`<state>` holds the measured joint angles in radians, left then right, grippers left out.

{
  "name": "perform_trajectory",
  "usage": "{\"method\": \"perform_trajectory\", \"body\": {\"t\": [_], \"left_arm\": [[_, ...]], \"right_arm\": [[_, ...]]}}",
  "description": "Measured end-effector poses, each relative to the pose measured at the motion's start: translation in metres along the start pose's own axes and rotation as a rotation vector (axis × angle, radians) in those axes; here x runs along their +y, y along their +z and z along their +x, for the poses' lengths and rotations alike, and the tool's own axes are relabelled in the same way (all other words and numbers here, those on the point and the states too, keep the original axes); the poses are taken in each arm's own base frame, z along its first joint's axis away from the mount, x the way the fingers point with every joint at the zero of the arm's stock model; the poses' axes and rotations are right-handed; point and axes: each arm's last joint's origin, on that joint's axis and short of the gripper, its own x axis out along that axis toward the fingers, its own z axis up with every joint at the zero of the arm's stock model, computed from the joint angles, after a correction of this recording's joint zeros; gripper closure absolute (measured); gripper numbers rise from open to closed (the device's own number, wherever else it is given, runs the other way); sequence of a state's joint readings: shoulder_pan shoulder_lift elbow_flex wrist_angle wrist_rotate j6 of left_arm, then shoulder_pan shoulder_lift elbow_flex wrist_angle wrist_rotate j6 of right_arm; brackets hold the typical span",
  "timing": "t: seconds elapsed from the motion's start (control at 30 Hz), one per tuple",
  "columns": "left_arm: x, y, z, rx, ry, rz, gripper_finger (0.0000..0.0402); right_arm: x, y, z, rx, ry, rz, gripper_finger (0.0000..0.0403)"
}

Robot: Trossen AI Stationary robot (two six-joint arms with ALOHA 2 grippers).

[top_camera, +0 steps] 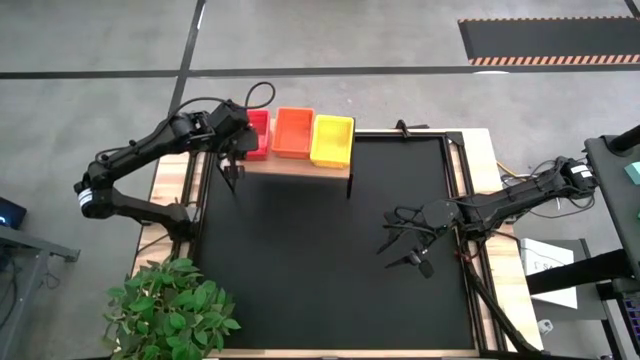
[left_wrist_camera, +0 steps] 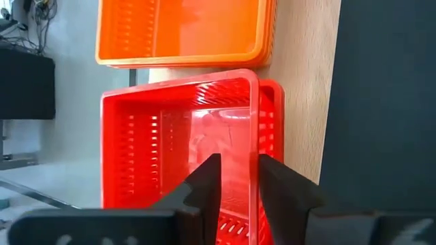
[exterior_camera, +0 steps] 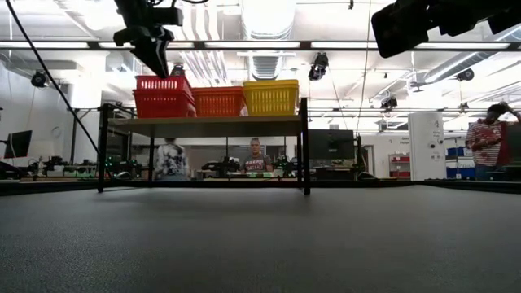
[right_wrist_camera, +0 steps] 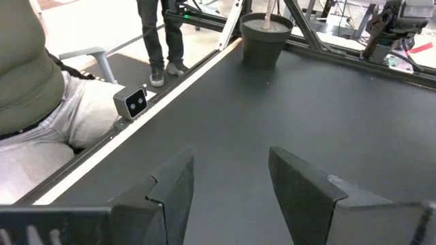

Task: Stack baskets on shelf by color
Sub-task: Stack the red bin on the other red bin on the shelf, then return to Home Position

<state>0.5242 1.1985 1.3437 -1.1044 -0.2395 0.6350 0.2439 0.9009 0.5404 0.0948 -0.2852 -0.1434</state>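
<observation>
Releasing, by the look of it.

High view: left gripper [top_camera: 232,168] sits at the near edge of the red baskets [top_camera: 256,134]. Orange baskets [top_camera: 293,132] and yellow baskets [top_camera: 332,140] line up beyond it on the shelf [top_camera: 300,168]. Right gripper [top_camera: 405,243] waits well apart over the black mat [top_camera: 320,260], empty.

Low view: three colour stacks stand level on the shelf, a thing the top-down picture hides. Left gripper hangs just above the red stack.

Left wrist view: fingers [left_wrist_camera: 204,185] straddle the red rim with a narrow gap, touching or barely off; I cannot tell which. Top red basket sits slightly askew.

Right wrist view: jaws spread wide, nothing between.

Next move, I judge: open fully, lift straight clear without dragging the rim.
</observation>
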Motion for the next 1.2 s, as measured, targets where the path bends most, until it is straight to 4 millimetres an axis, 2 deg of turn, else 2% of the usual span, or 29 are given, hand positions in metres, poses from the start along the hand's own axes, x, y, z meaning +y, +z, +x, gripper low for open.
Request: {"method": "perform_trajectory", "body": {"t": [0.23,0.43,0.53,0.6,0.67,0.77,0.87,1.03,1.2], "left_arm": [[-0.003,0.001,-0.010,-0.045,0.008,-0.029,0.0306],[-0.025,0.016,-0.029,-0.262,-0.057,-0.166,0.0311],[-0.037,0.022,-0.027,-0.297,0.072,-0.141,0.0325],[-0.041,0.024,-0.021,-0.267,0.210,-0.133,0.0337],[-0.044,0.022,-0.014,-0.233,0.260,-0.130,0.0350],[-0.057,0.023,-0.007,-0.284,0.116,-0.122,0.0371],[-0.079,0.031,-0.015,-0.424,-0.090,-0.044,0.0395],[-0.111,0.039,-0.037,-0.707,-0.129,0.085,0.0396],[-0.148,0.020,-0.029,-0.865,-0.185,0.144,0.0401]], "right_arm": [[0.000,-0.002,0.000,-0.007,-0.002,-0.030,0.0223],[0.000,-0.013,0.002,-0.057,-0.038,-0.058,0.0223],[-0.001,-0.018,0.001,-0.070,-0.052,-0.071,0.0223],[-0.003,-0.020,0.001,-0.075,-0.060,-0.074,0.0223],[-0.004,-0.021,0.001,-0.087,-0.068,-0.072,0.0223],[-0.004,-0.026,0.001,-0.085,-0.069,-0.060,0.0223],[-0.003,-0.033,0.001,-0.077,-0.072,-0.101,0.0226],[-0.014,-0.041,-0.007,-0.158,-0.166,-0.214,0.0246],[-0.031,-0.053,-0.028,-0.144,-0.305,-0.211,0.0280]]}}
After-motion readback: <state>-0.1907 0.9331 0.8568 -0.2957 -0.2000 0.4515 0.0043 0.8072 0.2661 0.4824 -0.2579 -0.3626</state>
